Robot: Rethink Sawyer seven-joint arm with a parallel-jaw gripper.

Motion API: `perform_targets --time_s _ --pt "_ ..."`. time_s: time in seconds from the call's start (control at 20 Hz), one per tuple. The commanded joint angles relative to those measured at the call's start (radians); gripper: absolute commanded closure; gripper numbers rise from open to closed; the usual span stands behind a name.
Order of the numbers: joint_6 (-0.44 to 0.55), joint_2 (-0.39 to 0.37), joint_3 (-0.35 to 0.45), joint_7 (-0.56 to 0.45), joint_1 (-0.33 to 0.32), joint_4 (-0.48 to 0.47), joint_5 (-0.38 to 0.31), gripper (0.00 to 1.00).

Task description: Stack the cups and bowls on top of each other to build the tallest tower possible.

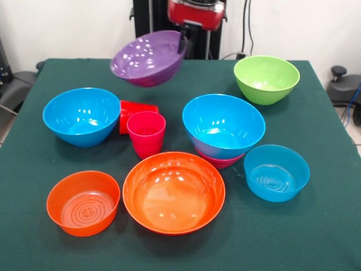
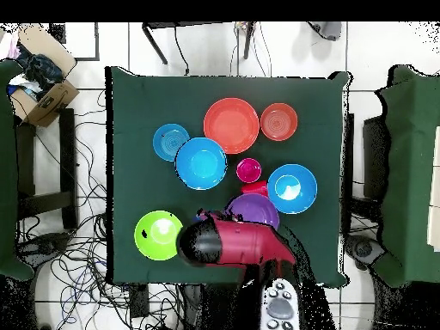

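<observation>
My gripper is shut on the right rim of the purple bowl, holding it tilted in the air over the table's far side. In the overhead view the red arm covers part of the purple bowl. The pink cup stands upright mid-table, with the red-orange cup lying on its side behind it. One large blue bowl sits on the small magenta bowl. The other large blue bowl stands alone at the left.
The lime green bowl is at the far right, the light blue bowl at the near right. The large orange bowl and small orange bowl stand near the front edge. All rest on the green table.
</observation>
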Motion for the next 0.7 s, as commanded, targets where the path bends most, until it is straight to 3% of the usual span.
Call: perform_targets --time_s 0.05,0.4,0.7 --pt "0.126 0.121 0.069 0.192 0.102 -0.246 0.109 1.0" --pt "0.171 0.225 -0.039 0.294 0.23 -0.415 0.198 1.0" --pt "0.238 0.322 -0.093 0.322 0.269 -0.575 0.236 1.0"
